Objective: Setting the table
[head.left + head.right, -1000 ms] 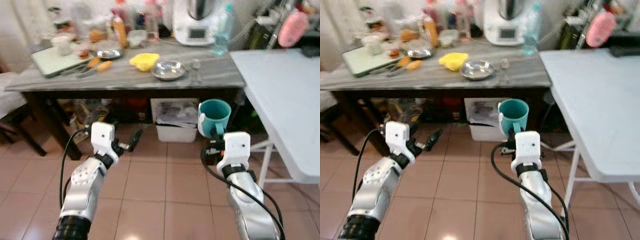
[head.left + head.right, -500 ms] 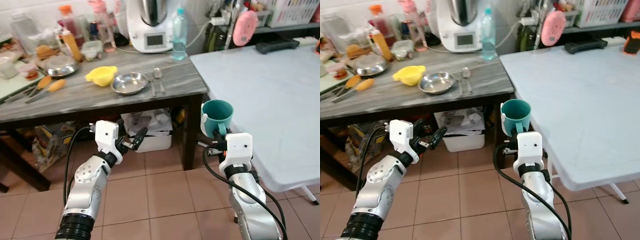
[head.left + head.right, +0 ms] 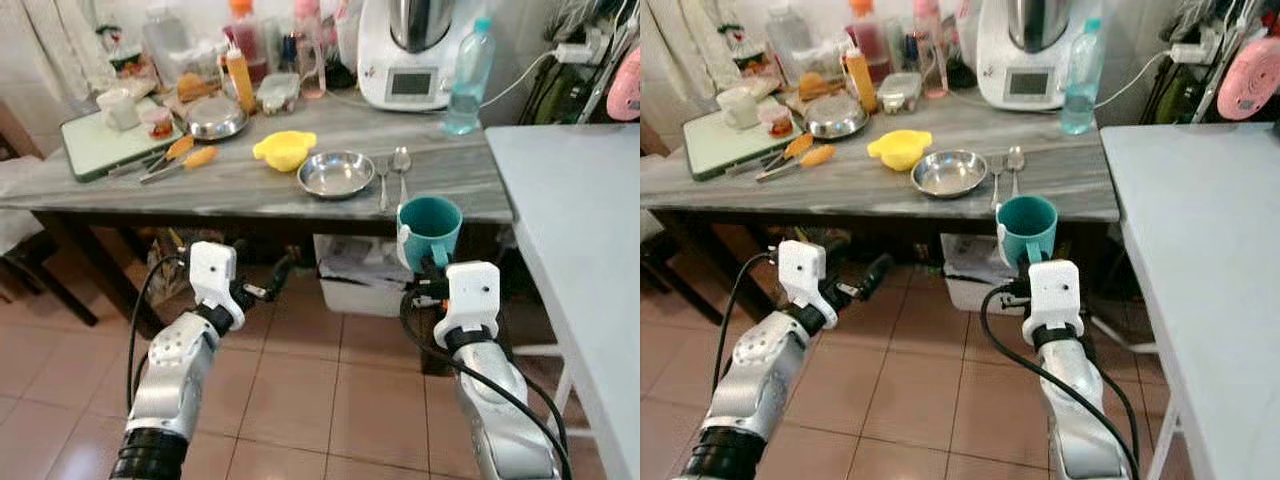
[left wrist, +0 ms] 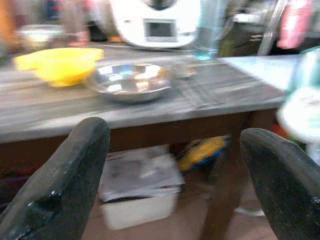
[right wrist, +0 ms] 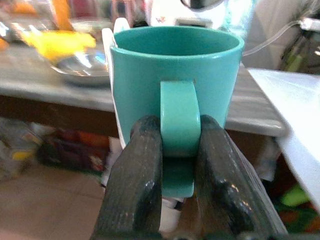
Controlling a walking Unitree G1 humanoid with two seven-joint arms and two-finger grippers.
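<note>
The right gripper point(image 5: 179, 150) is clamped on the handle of a teal mug point(image 3: 430, 228), one black finger pressed to each side of it, and carries the mug upright in the air in front of the near edge of a grey wooden table point(image 3: 240, 185). The left gripper point(image 3: 268, 282) is released, its two fingers point(image 4: 60, 190) spread wide and grasping nothing; it hangs a little higher than the tabletop, at about nine o'clock from the mug. On the table, at about eleven o'clock from the mug, stands a steel bowl point(image 3: 336, 173), with a fork and a spoon point(image 3: 392, 172) just beside it at its three o'clock and a yellow bowl point(image 3: 284, 150) near its ten o'clock. Farther back, at twelve o'clock, are a white kitchen machine point(image 3: 415, 55) and a clear water bottle point(image 3: 468, 77). Toward ten o'clock lie orange-handled utensils point(image 3: 180, 157), a lidded steel pot point(image 3: 215, 117), and a green board point(image 3: 110, 140) bearing a white cup point(image 3: 117, 108). At three o'clock from the mug, a white table point(image 3: 590, 250) stretches away, its edge close to the mug. Under the grey table sits a white bin point(image 3: 360, 285) on the tiled floor point(image 3: 300, 390).
</note>
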